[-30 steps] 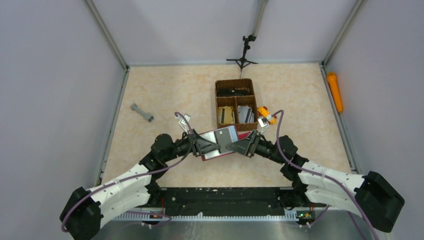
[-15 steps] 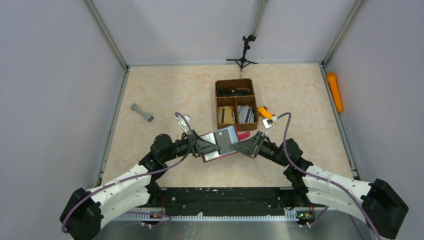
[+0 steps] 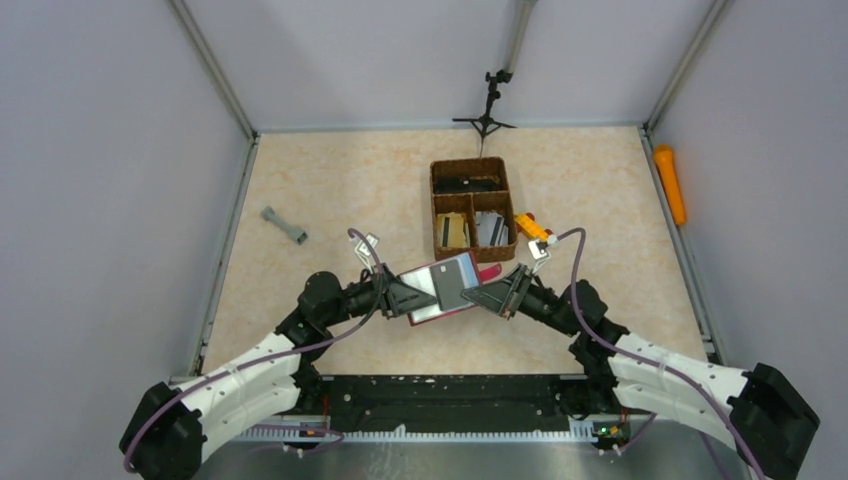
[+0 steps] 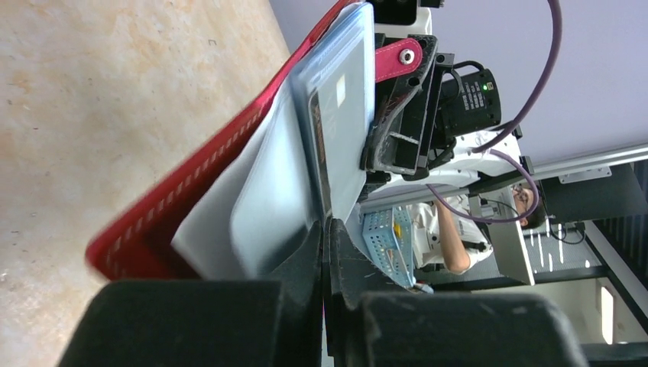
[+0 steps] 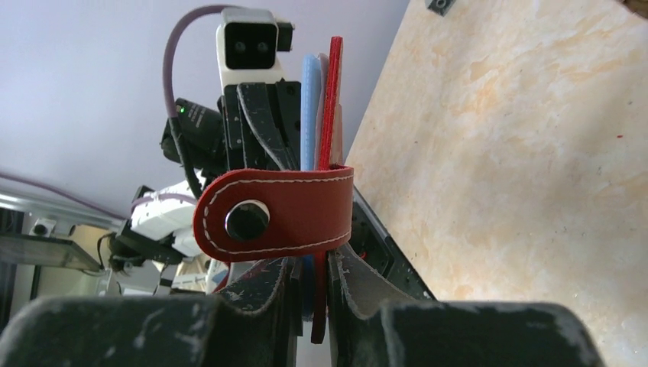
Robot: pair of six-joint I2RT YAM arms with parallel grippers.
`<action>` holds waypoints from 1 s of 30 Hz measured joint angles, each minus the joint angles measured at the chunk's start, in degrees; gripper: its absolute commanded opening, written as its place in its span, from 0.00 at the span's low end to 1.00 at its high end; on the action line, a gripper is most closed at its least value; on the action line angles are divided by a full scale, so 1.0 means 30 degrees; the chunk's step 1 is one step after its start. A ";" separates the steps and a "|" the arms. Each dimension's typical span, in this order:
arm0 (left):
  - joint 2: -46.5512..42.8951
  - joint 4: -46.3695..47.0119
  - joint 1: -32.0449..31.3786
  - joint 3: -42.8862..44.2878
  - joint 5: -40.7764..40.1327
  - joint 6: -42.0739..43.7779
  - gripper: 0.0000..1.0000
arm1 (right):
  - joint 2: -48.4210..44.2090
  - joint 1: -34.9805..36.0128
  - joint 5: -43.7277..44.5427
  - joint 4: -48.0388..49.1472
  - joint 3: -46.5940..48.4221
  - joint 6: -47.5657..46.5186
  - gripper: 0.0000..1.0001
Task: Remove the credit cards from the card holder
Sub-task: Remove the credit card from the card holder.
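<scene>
Right arm's nudged in a bit. Left end effector [image 3: 430, 298] and right end effector [image 3: 470, 293] both clenched on the dark red leather card holder [image 3: 487, 272], tilted above the counter [image 3: 330, 190], silver-grey plastic cards [image 3: 450, 280] still inside; brown woven basket [image 3: 437, 215] sits just behind it.

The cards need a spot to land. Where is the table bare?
Bare between the small grey dumbbell-shaped piece and the brown woven basket, also by the right wall. Crowded on its near side, around the dark red wallet.
</scene>
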 measured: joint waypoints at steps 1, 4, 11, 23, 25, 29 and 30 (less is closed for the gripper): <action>-0.0087 -0.0029 0.0117 -0.0073 0.0007 0.0015 0.00 | -0.0051 -0.0015 0.0160 -0.0015 -0.0007 0.0000 0.04; -0.0335 -0.0168 0.0386 -0.0197 0.0015 0.0036 0.00 | -0.0138 -0.0036 0.0590 0.0022 -0.0073 0.0000 0.03; -0.0474 -0.0175 0.0495 -0.0248 0.0160 0.0153 0.37 | -0.0007 -0.0036 0.0758 0.0058 -0.0233 0.0073 0.02; 0.1428 0.0131 0.0525 -0.0080 0.0809 0.0138 0.38 | 0.1792 -0.0036 0.0328 0.0903 -0.0233 0.0328 0.02; 0.1632 0.0350 0.0532 -0.0022 0.0882 0.0036 0.30 | 0.1989 -0.0036 0.0175 0.1093 -0.0233 0.0364 0.02; 0.1741 0.0634 0.0568 -0.0015 0.0845 0.0036 0.19 | 0.2404 -0.0036 -0.0182 0.1508 -0.0233 0.0495 0.02; 0.1778 0.0627 0.0597 -0.0022 0.0831 0.0022 0.15 | 0.2455 -0.0036 -0.0189 0.1552 -0.0219 0.0488 0.04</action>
